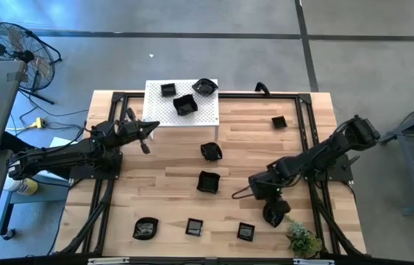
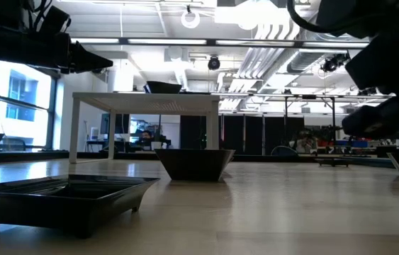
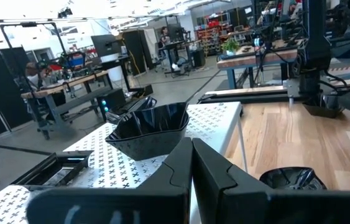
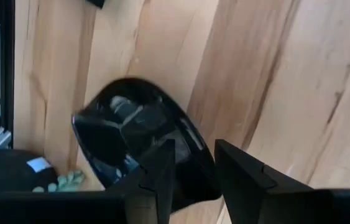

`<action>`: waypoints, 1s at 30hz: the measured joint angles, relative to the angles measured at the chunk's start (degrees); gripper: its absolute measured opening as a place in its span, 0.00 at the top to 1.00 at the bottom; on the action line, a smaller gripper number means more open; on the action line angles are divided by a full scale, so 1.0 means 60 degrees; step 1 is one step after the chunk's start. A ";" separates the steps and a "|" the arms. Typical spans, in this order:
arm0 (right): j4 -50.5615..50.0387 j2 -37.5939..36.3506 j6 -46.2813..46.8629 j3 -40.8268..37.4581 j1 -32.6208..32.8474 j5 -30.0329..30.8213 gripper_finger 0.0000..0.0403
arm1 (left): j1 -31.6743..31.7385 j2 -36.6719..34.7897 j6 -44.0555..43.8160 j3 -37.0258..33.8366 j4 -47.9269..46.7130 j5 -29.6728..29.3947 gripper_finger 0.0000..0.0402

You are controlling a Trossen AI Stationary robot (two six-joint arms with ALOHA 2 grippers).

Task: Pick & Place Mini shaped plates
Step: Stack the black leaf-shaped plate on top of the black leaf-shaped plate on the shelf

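Observation:
Three glossy black mini plates rest on the white perforated platform at the far middle. Several more lie on the wooden table, such as one at the middle and one near the front edge. My left gripper is shut and empty, level, beside the platform's left near corner; its fingers point at a deep plate on the platform. My right gripper is at the near right, partly open and closing on a rounded black plate. The rounded plate's rim is between the two fingers of my right gripper, not yet pinched. One finger lies over the plate's hollow and the other is outside it. The fingers come from above, slanting. Whether the plate's underside touches the table I cannot tell.
A small green plant stands at the near right corner, close to my right gripper. A black frame runs along the table's edges. One plate lies at the far right. Bare wood lies between the platform and the middle plates.

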 joint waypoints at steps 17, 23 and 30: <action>-0.0115 -0.0016 0.0792 -0.0004 -0.0167 0.0219 0.97 | 0.0000 0.0000 0.0000 0.0000 -0.0004 -0.0051 0.99; -0.0280 -0.0567 0.1376 0.0025 -0.0526 0.0676 0.98 | -0.0002 0.0000 0.0000 0.0000 -0.0004 -0.0055 0.99; -0.0708 -0.1947 0.1991 0.0033 -0.1489 0.1073 0.99 | 0.0000 0.0000 0.0000 0.0000 -0.0004 -0.0062 0.99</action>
